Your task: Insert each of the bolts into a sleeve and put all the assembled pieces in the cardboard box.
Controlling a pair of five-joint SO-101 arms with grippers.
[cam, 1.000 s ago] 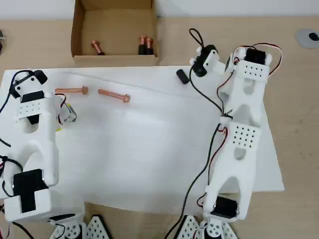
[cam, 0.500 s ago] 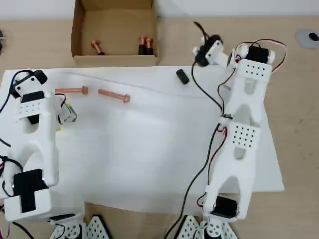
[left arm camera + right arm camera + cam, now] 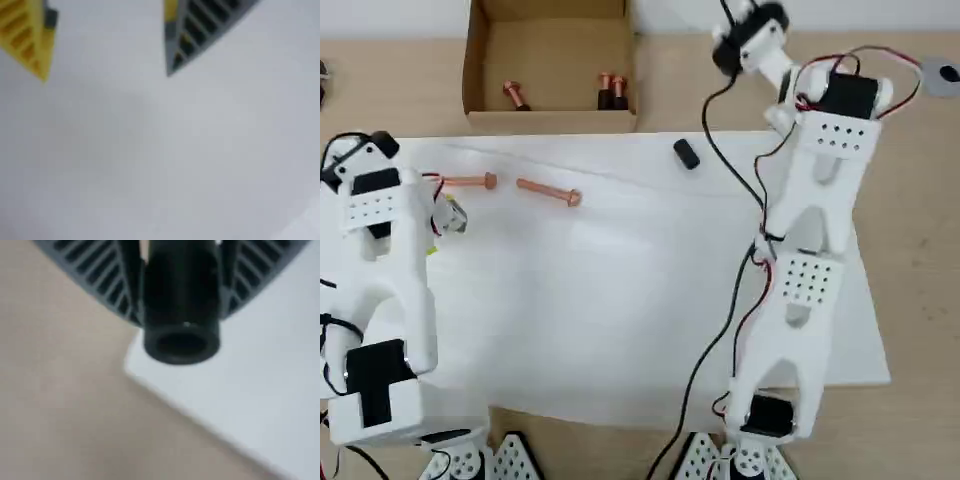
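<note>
Past the white sheet [image 3: 620,300], the right pincer [image 3: 181,315] clamps a sleeve [image 3: 182,342].

Blurred: left tool [image 3: 106,74]; cut off at edge: sleeve [image 3: 182,295].

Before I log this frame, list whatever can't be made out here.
High view: pieces in the cardboard box, too small to tell whether each is fully seated.
Right wrist view: sleeve in the right gripper, rear end hidden between the fingers.
Left wrist view: left gripper blurred, fingers cut off by the edge.
</note>
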